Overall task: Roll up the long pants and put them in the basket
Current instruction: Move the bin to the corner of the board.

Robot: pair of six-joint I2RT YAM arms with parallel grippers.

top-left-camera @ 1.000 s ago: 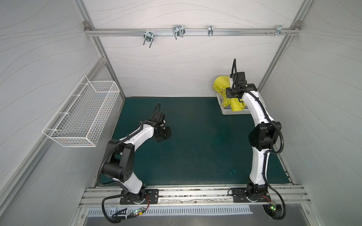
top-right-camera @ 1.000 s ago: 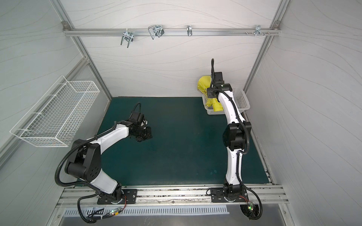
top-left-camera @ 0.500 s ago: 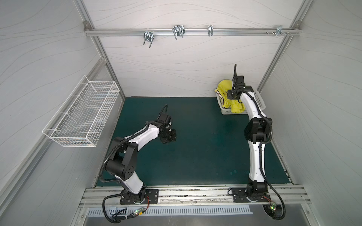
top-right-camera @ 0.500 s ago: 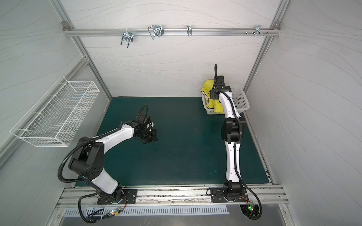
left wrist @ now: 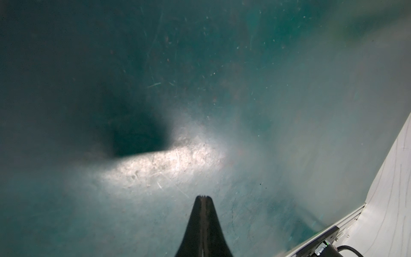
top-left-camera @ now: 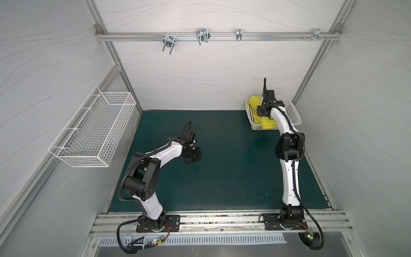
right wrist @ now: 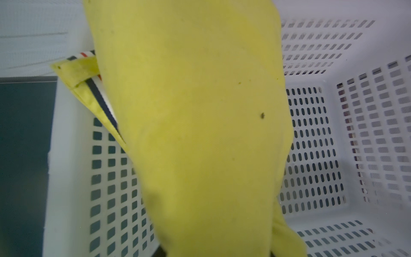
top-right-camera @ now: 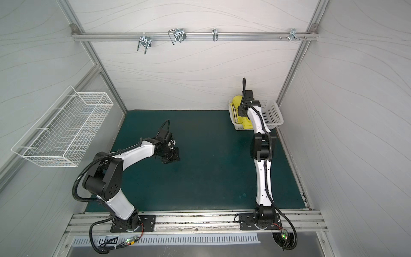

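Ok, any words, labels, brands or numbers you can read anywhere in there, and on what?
No text can be read.
long pants: waistband stripes only, no lettering in view.
white basket: no label in view.
small dark tag below the front rail: marks too small to read.
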